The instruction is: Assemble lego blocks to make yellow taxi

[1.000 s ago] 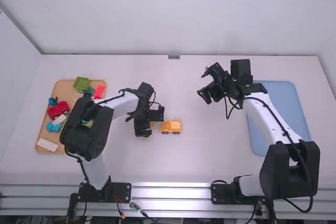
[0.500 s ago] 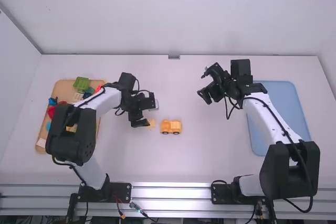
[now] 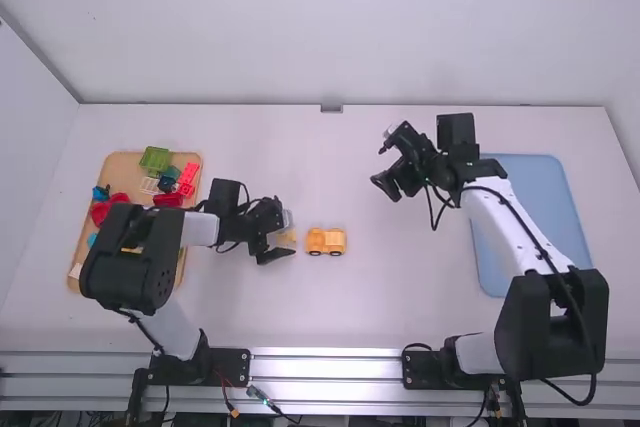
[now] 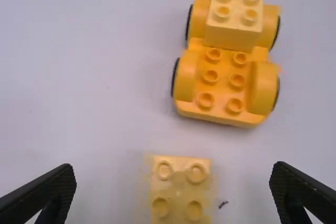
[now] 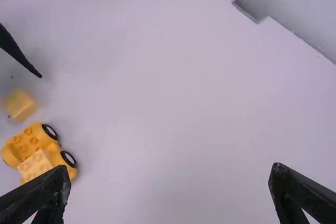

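**Left gripper [image 3: 284, 236] wide open at the loose yellow block [image 4: 179, 188]**

Your left fingers are spread well apart with nothing between them gripped; the block lies on the table. Just to its right sits your yellow car [image 3: 325, 241], a paler block [image 4: 233, 22] on one end. Your left arm crosses the wooden tray [image 3: 122, 169] (it hides some coloured pieces). Your right gripper [image 3: 378, 162], also wide and empty, is beside the blue tray [image 3: 535, 197], well away from the car.
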